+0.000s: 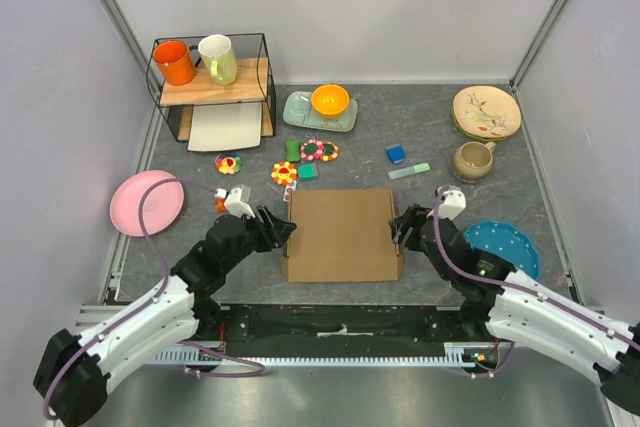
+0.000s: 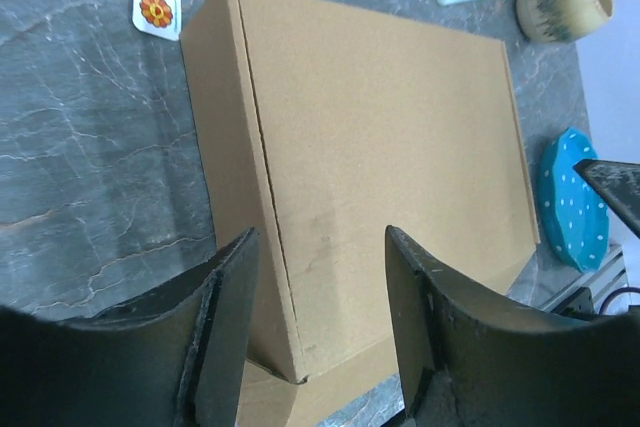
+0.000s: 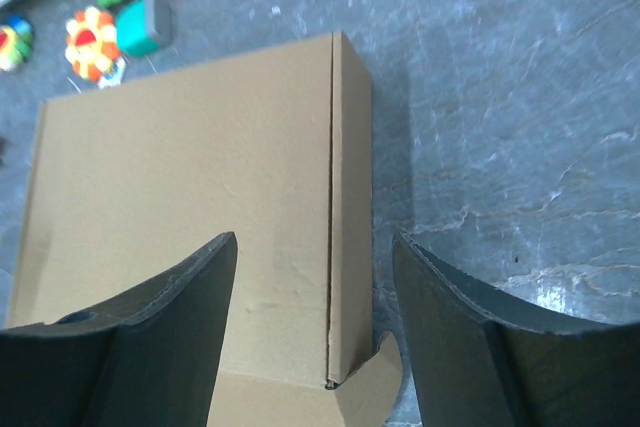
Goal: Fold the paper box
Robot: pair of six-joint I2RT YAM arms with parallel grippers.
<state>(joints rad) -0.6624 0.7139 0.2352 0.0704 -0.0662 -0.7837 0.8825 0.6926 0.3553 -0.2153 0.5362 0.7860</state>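
We see left end effector [image 2: 320, 247] wide, cardboard box [image 1: 340, 232] left edge below its gap; right end effector [image 3: 314, 247] wide over right edge; box flat on bench [image 1: 350, 162].

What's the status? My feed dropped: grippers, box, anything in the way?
Left gripper open, astride the paper box, left edge. Right gripper open, astride right edge. Box lid down flat. Nothing on lid; toys just beyond far edge.

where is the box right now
In the top view the box lies mid-table near the front edge, between the left arm and the right arm, with a flower toy just behind it and the blue plate to its right.
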